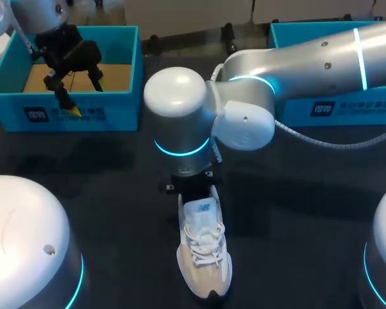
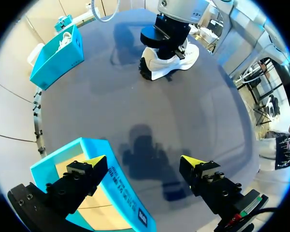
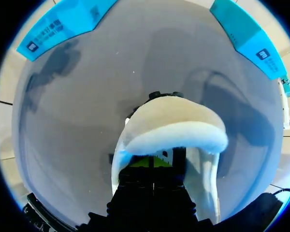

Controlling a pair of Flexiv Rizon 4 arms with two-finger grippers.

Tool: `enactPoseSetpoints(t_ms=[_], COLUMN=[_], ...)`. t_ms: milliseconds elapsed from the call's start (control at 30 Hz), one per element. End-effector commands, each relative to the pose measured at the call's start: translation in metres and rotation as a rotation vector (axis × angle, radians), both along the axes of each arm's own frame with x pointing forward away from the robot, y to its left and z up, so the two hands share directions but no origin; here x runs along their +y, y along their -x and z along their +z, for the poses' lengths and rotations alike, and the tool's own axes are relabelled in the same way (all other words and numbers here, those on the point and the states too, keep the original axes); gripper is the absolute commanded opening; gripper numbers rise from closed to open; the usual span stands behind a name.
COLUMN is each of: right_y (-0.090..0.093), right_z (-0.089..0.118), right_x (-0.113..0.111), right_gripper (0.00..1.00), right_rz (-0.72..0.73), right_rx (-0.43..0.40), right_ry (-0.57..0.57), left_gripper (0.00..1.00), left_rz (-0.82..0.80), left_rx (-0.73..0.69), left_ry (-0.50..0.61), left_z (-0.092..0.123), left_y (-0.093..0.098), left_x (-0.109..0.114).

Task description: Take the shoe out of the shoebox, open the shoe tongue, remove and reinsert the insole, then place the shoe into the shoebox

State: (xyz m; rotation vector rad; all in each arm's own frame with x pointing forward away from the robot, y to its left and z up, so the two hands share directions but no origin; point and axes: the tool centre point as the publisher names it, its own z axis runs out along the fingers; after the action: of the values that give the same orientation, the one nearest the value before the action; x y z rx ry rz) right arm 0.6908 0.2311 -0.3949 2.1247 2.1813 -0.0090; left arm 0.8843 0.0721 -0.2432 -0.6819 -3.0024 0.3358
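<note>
We spot print on the left box (image 1: 119, 109) and right box (image 1: 367, 106), a logo on the shoe (image 1: 206, 251): only the logo legible to us.

The dark grey table (image 1: 103, 154) lies matte, with soft shadows on its top.

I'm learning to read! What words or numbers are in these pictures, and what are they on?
Left blue box front: dark print, too blurred to read.
Right blue box front: dark print, too blurred to read.
Shoe tongue: small NB logo.
No other text visible.
</note>
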Motion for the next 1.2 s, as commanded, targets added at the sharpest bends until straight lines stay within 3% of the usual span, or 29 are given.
enactPoseSetpoints(t_ms=[33,167,333,600,900,1200], right_y=[0.008,0.007,0.002,-0.005,-0.001,0.005], right_z=[0.022,0.031,0.027,-0.002,-0.029,0.001], right_x=[0.0,-0.007,-0.02,-0.032,-0.03,-0.027], right_gripper=[0.0,0.0,0.0,0.0,0.0,0.0], right_rz=[-0.108,-0.093,-0.081,-0.072,-0.054,-0.059], right_rx=[-0.066,-0.054,-0.034,0.028,0.044,0.046], right_ry=[0.038,0.087,0.127,0.171,0.098,0.121], left_gripper=[1.0,1.0,1.0,1.0,1.0,1.0], left_rz=[0.0,0.0,0.0,0.0,0.0,0.0], left_rx=[-0.001,-0.001,-0.001,-0.001,-0.001,-0.001], left_ry=[-0.002,-0.002,-0.002,-0.002,-0.002,-0.002], left_z=[0.001,0.001,0.001,0.001,0.001,0.001], left_y=[0.0,0.0,0.0,0.0,0.0,0.0], left_x=[0.0,0.0,0.0,0.0,0.0,0.0])
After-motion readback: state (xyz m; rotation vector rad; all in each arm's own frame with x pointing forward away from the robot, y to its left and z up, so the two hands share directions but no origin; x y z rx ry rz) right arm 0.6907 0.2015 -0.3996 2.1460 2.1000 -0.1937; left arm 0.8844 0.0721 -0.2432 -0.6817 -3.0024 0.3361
